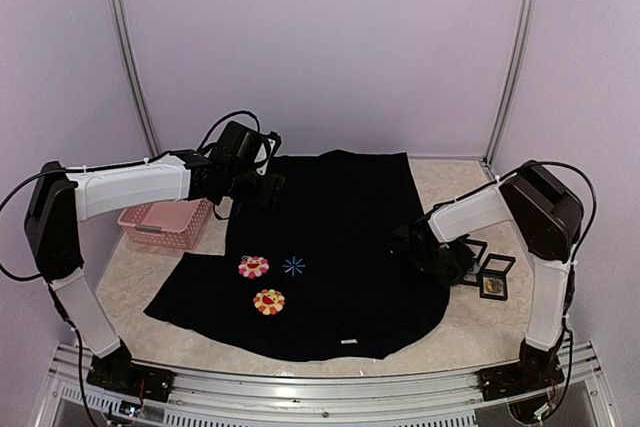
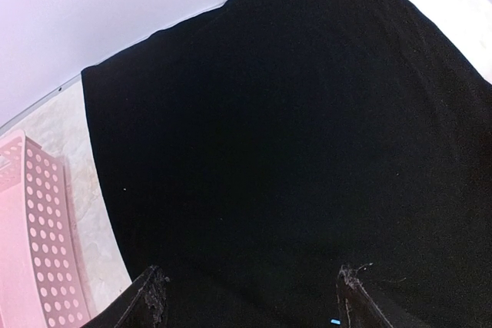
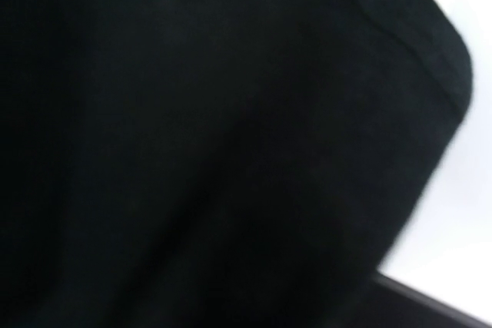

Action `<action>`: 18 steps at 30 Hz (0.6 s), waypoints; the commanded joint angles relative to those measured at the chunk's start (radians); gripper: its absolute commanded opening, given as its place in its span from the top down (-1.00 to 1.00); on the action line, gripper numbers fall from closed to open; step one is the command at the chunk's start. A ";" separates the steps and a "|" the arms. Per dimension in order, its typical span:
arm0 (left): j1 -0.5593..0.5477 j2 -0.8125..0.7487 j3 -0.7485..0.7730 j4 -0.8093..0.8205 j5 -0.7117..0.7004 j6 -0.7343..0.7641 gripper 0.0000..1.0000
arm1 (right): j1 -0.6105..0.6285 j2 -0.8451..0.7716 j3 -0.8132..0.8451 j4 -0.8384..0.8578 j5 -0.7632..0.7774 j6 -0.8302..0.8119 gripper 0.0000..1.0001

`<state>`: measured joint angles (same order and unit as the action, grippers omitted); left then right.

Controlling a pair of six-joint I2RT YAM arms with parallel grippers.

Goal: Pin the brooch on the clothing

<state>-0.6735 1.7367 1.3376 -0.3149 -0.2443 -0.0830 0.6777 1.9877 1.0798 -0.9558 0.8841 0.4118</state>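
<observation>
The black T-shirt lies spread on the table, with a pink flower, an orange-yellow flower, a blue starburst and a white hem label. My left gripper hovers over the shirt's far left edge; in the left wrist view it is open and empty above plain black cloth. My right gripper is low at the shirt's right edge. The right wrist view is filled by blurred black cloth, and its fingers cannot be made out. The brooch does not show clearly.
A pink perforated basket stands left of the shirt, also in the left wrist view. Small black open boxes sit by the right arm; one holds something gold-brown, too small to tell. Walls enclose the table.
</observation>
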 commanded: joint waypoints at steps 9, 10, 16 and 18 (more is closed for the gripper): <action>0.005 -0.004 0.026 -0.012 0.004 0.014 -0.44 | -0.007 0.008 0.022 -0.029 0.047 0.035 0.94; 0.005 -0.004 0.026 -0.012 0.005 0.015 -0.43 | -0.008 0.005 0.026 -0.036 0.053 0.041 0.97; 0.003 -0.010 0.026 -0.012 0.008 0.015 -0.43 | -0.008 -0.016 0.044 -0.076 0.058 0.065 1.00; 0.003 -0.012 0.026 -0.012 0.009 0.015 -0.44 | -0.006 -0.018 0.057 -0.105 0.048 0.075 1.00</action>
<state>-0.6735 1.7367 1.3380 -0.3237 -0.2436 -0.0795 0.6777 1.9980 1.1057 -1.0180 0.9558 0.4473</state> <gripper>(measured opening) 0.717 0.005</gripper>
